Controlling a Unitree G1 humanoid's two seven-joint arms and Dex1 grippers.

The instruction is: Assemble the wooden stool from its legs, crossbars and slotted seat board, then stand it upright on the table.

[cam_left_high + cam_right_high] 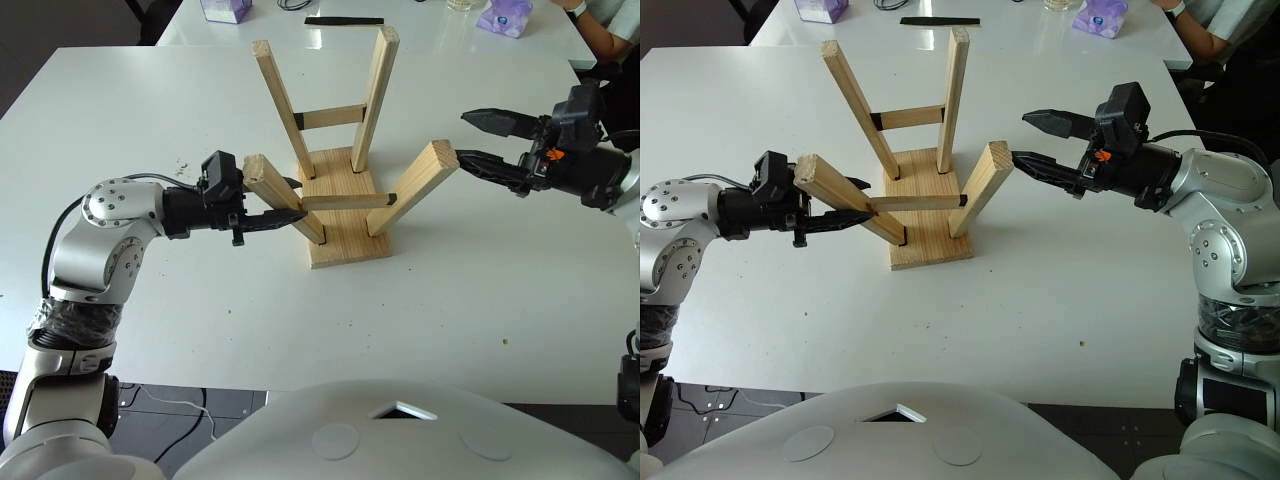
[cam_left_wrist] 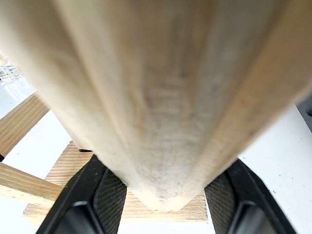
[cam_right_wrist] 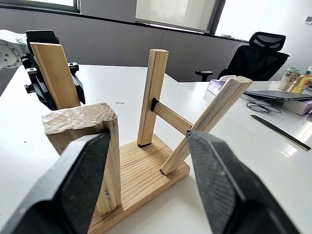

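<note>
The stool stands upside down, its seat board (image 1: pixel 345 248) flat on the white table with all legs pointing up. The two far legs (image 1: pixel 283 95) (image 1: pixel 375 95) are joined by a crossbar (image 1: pixel 332 117). Both near legs splay outward, linked by a second crossbar (image 1: pixel 345 202). My left gripper (image 1: pixel 293 200) is shut on the near-left leg (image 1: pixel 262 178); in the left wrist view its pads (image 2: pixel 105 190) flank that leg (image 2: pixel 161 97). My right gripper (image 1: pixel 463 137) is open at the top end of the near-right leg (image 1: pixel 410 190), with that end (image 3: pixel 83 122) beside one finger (image 3: pixel 78 180).
On the table behind lie two purple packs (image 1: pixel 225 10) (image 1: pixel 505 17) and a black strip (image 1: pixel 344 20). A person's arm (image 1: pixel 600 20) shows at the far right corner. Bare tabletop (image 1: pixel 150 100) surrounds the stool.
</note>
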